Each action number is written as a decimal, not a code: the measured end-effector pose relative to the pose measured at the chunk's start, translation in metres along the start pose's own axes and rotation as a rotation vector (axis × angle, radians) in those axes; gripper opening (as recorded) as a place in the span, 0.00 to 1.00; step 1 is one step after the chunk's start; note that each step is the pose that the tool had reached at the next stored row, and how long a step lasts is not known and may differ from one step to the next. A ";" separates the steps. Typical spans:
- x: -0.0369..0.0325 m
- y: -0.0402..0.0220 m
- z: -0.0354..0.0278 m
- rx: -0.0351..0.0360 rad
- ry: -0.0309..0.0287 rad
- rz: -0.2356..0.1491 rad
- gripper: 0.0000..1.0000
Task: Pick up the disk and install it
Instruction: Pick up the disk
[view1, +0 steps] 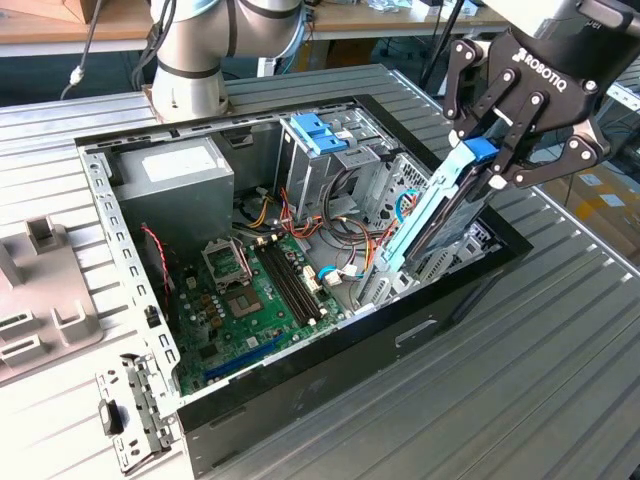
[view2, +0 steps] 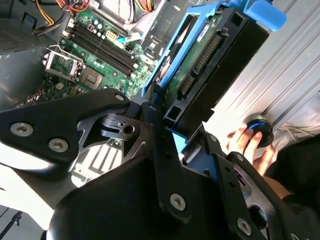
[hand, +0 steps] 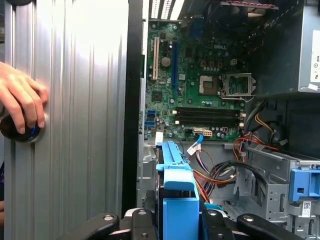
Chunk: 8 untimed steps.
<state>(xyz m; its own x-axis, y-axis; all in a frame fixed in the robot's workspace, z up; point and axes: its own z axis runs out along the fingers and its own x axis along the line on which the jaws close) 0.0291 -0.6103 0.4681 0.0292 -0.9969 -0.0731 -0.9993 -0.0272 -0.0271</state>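
Disk (view1: 440, 215) clamped in gripper (view1: 495, 165), tilted into open computer case (view1: 300, 400)

Exterior view: black gripper is closed on the upper end of the disk, fingers on either side of its blue rail. The disk is steeply tilted. Its top end is above the case rim and its lower end is down inside the case, at the exterior view's right. The case lies open on a ribbed metal table (view1: 520, 400). Inside are a green motherboard (view1: 250, 290), a grey power-supply box (view1: 175, 175) at the far corner, and a grey cage with blue clips (view1: 320, 135) beside it. Loose cables run between the cage and the disk. The arm base (view1: 190, 60) stands behind the case.

Second wrist view: gripper (view2: 165, 130) fingers are pressed on the disk (view2: 215, 65), connector edge and blue rail showing. The motherboard (view2: 95, 55) lies beyond. A person's hand (view2: 245, 145) rests on a round black knob (view2: 259, 130) on the table, outside the case.

First wrist view: the blue rail of the disk (hand: 177, 195) sits between the two fingers of the gripper (hand: 179, 222), pointing into the case. Past it are the motherboard (hand: 200, 85), the cage (hand: 285, 190) and the power-supply box (hand: 300, 45). The hand (hand: 20, 102) covers the knob (hand: 17, 132) on the table (hand: 75, 125), well apart from the disk.
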 end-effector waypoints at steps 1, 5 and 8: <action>0.0001 -0.0011 0.0000 0.0000 0.0000 0.000 0.37; 0.0011 -0.0077 0.0001 -0.0004 0.0001 0.000 0.37; 0.0015 -0.0133 0.0002 -0.0008 0.0001 0.000 0.37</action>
<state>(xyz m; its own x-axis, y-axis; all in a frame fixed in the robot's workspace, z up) 0.0425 -0.6114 0.4681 0.0291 -0.9969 -0.0731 -0.9993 -0.0272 -0.0263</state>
